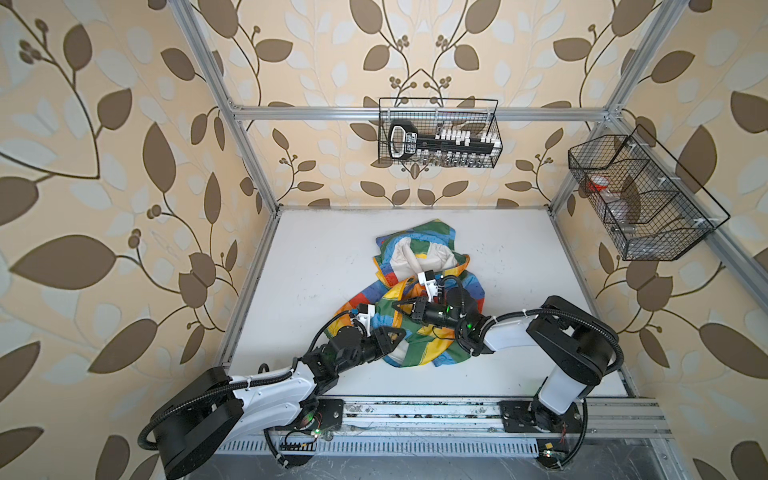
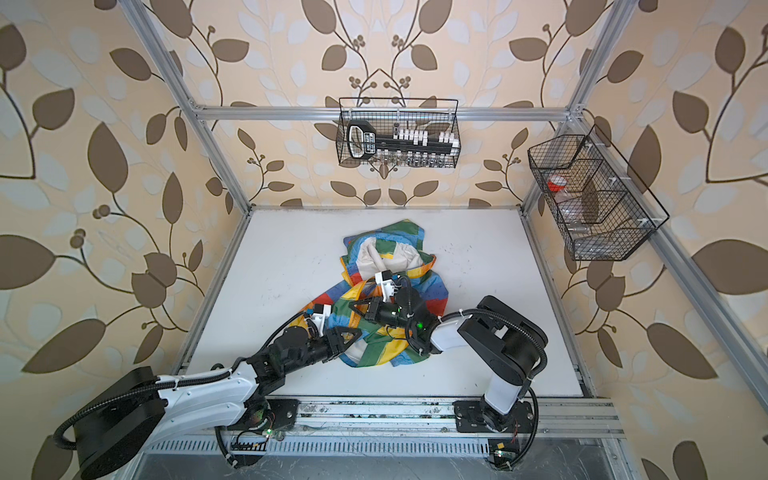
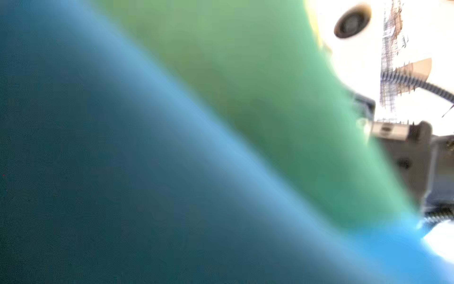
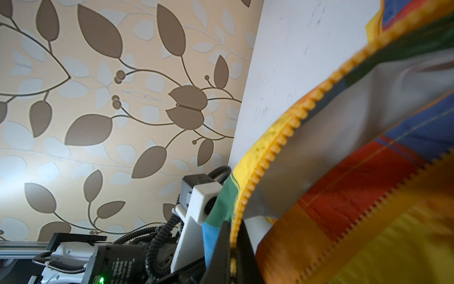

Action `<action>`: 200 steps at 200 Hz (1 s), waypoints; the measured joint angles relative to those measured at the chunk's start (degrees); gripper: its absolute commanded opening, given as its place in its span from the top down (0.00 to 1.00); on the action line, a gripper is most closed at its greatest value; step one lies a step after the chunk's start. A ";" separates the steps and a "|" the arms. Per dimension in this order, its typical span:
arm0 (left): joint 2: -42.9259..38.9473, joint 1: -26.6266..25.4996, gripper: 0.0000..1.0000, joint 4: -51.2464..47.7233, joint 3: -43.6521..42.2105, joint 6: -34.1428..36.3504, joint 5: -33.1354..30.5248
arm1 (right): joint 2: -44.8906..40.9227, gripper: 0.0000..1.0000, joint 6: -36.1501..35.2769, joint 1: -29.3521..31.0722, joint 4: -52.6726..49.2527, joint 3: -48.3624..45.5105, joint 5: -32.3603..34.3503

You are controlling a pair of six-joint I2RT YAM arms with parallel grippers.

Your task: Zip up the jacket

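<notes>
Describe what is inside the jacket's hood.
Only off-white lining shows inside the hood of the jacket. Its near edge is covered by crumpled cloth and a white camera, so anything deeper cannot be seen.

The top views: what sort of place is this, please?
Probably a robot test cell: an aluminium frame encloses the white table, leaf wallpaper lines the walls, and the left arm and right arm are mounted at its front.

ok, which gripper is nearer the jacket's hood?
Right. The right gripper pinches the zipper edge just short of the hood; the left gripper sits farther back, toward the jacket's near hem.
</notes>
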 measured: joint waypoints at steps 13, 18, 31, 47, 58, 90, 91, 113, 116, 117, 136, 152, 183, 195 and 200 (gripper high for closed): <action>0.33 -0.52 0.91 0.28 0.04 0.24 0.15 | 0.00 1.00 0.42 -0.33 0.61 0.00 0.20; 0.33 -0.70 0.97 0.37 0.04 -0.39 0.13 | 0.00 1.00 0.52 -0.48 0.81 0.00 0.22; -0.02 -0.72 1.00 0.35 0.04 -0.20 0.04 | 0.00 1.00 0.85 -1.01 1.31 0.00 0.44; -1.42 -0.72 1.00 -0.37 0.02 -0.04 0.00 | 0.04 1.00 1.05 -2.01 1.55 0.00 0.63; -3.52 -0.70 1.00 -1.55 -0.04 -0.07 -0.07 | 0.07 1.00 1.03 -2.86 1.53 0.02 0.83; -11.43 -0.72 1.00 -6.99 -0.31 0.04 -1.16 | 0.20 1.00 0.55 -4.09 0.11 1.16 1.07; -11.63 -0.72 1.00 -7.13 -0.31 0.04 -1.22 | 0.20 1.00 0.44 -4.09 0.02 1.22 1.07; -16.24 -0.70 1.00 -10.84 -0.63 0.26 -2.49 | 0.20 1.00 -1.03 -4.02 -1.90 1.99 1.22; -16.57 -0.70 1.00 -11.15 -0.70 0.26 -2.62 | 0.20 1.00 -1.18 -4.02 -2.23 2.03 1.29; -16.72 -0.70 1.00 -11.30 -0.72 0.28 -2.69 | 0.20 1.00 -1.40 -4.02 -2.49 2.05 1.31; -17.38 -0.70 1.00 -12.41 -1.22 0.35 -2.97 | -0.17 0.72 -4.22 -4.17 -9.38 3.28 2.21; -16.83 -0.70 1.00 -12.98 -1.62 0.52 -2.95 | -1.66 0.57 -8.28 -4.17 -18.62 5.70 4.15; -13.35 -0.70 1.00 -13.38 -1.64 1.97 -2.25 | -10.86 0.40 -15.50 -4.72 -32.00 6.14 8.24; -11.58 -0.70 1.00 -13.27 -1.64 2.08 -1.62 | -15.69 0.39 -17.35 -5.27 -36.24 5.60 10.08; -10.86 -0.70 1.00 -13.07 -1.64 2.08 -1.42 | -17.66 0.39 -17.84 -5.42 -37.66 5.22 10.67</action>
